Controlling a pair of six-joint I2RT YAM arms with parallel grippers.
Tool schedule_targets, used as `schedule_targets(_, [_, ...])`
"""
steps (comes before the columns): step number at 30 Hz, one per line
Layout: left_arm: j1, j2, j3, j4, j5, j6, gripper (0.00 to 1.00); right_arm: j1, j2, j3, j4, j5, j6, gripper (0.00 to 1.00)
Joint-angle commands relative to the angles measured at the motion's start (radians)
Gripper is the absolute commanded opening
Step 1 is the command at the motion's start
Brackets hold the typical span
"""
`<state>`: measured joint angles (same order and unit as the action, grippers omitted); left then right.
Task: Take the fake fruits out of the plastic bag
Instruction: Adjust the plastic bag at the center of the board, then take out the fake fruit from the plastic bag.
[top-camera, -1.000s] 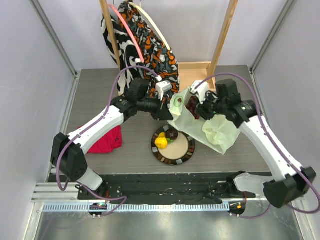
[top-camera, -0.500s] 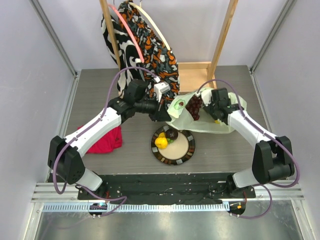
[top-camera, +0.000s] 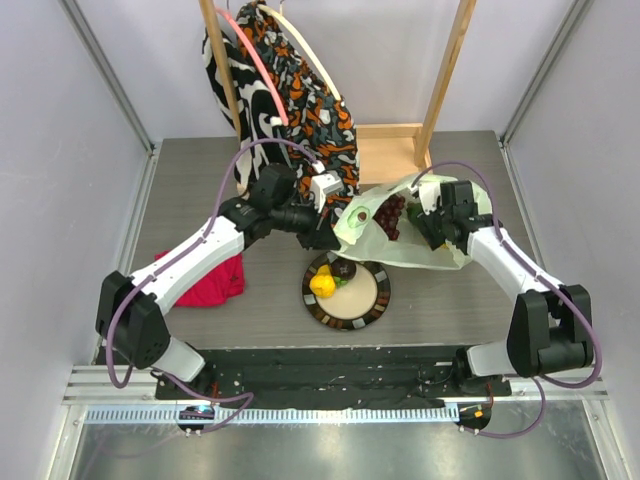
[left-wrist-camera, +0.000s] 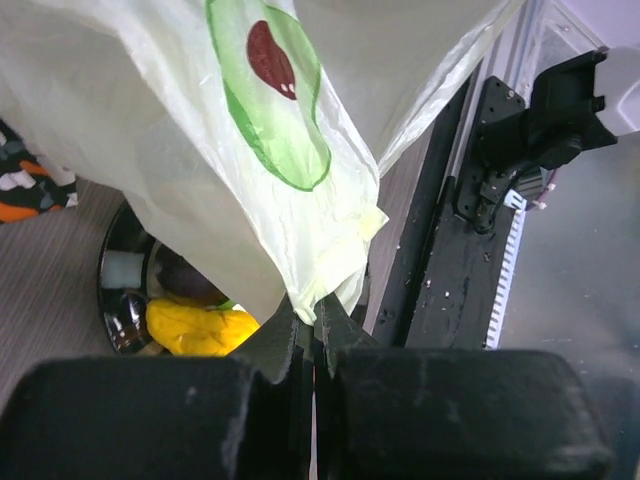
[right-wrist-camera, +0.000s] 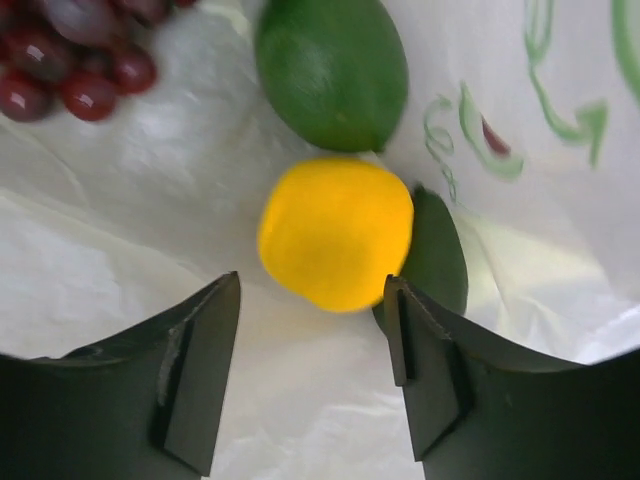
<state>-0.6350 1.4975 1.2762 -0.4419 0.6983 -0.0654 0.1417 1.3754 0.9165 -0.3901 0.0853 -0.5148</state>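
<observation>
Plastic bag (left-wrist-camera: 180, 190) thin, crinkly; glossy round yellow fruit (right-wrist-camera: 335, 232) inside.

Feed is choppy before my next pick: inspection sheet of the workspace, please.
Surface: grey table, patterned plate near its front.
Job's things: plastic bag holds grape bunch, smooth yellow fruit, two green fruits; lumpy yellow fruit and dark fruit lie on the plate.
Clutter: red cloth beside the left arm.
Grippers: left gripper shut on the bag's edge; right gripper open inside the bag, smooth yellow fruit just ahead of its fingertips.
Cables: purple cables arch over both arms; no snag seen.
Surroundings: patterned cloth bags on wooden rack; pale walls.
</observation>
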Motion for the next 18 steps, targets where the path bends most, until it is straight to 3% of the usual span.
schedule_targets(1, [-0.019,0.049,0.104,0.017,0.070,-0.014,0.00,0.001,0.065,0.111,0.046,-0.130,0.013,0.68])
schedule_targets(9, [-0.020,0.087,0.152,0.022,0.089,-0.027,0.00,-0.001,0.329,0.303,0.112,-0.090,-0.010,0.80])
schedule_targets(18, [-0.023,0.115,0.147,0.019,0.093,-0.025,0.00,-0.001,0.602,0.496,0.105,-0.099,-0.004,0.84])
